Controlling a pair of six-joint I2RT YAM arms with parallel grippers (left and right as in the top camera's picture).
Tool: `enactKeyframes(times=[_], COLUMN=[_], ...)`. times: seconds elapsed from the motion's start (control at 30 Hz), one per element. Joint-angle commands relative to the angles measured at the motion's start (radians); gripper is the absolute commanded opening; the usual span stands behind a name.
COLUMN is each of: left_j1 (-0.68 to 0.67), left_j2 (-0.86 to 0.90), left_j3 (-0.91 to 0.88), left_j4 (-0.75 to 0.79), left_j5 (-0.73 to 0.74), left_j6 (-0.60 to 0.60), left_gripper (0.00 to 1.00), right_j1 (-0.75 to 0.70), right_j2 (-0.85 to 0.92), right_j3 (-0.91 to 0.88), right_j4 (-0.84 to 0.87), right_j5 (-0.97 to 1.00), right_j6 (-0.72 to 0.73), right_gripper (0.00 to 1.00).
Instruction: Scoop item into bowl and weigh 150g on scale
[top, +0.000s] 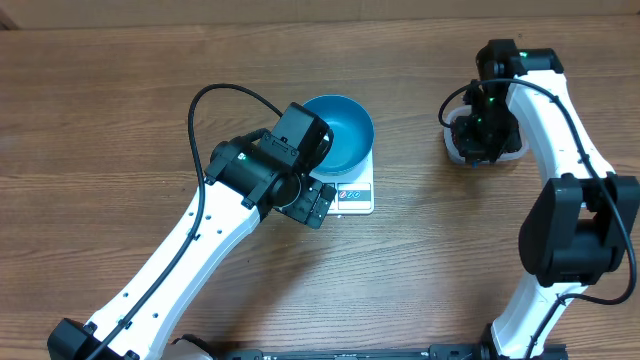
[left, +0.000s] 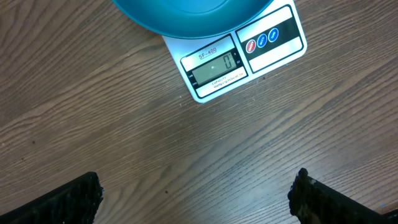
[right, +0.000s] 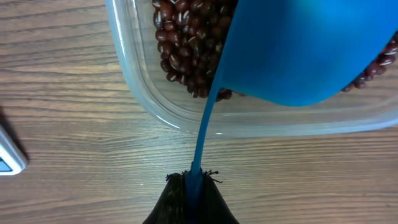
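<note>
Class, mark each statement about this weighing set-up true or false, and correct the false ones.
1. The blue bowl sits on the scale. True.
2. The scale's display reads 150. False: it shows 0.
3. The left gripper is shut on the bowl's rim. False: it is open and holds nothing, above the bare table near the scale.
4. The right gripper is shut on the handle of the blue scoop. True.
5. The beans are heaped in the bowl. False: they lie in the clear tub; none show in the bowl.
</note>
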Motion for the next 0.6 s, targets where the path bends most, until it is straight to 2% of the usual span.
enactKeyframes(times=[0.0,0.37,0.57], left_j1=[0.005,0.005,0.005], left_j2=[0.003,0.003,0.003], left_j3=[0.002,0.002,0.002], left_j4=[0.0,0.0,0.0], left_j5=[0.011,0.011,0.012], left_j6=[-0.017,-0.017,-0.017], left_gripper=[1.0,0.99,0.99], right_j1=[-0.014,-0.091,-0.092], right_j2=[0.011,0.006,0.006], right_j3=[0.01,0.013,0.024], right_j4=[0.012,0.009,0.007], right_j5=[-0.111,-0.146,-0.315], right_j6=[-0.045,-0.005,-0.092], right_gripper=[0.04,0.04,0.04])
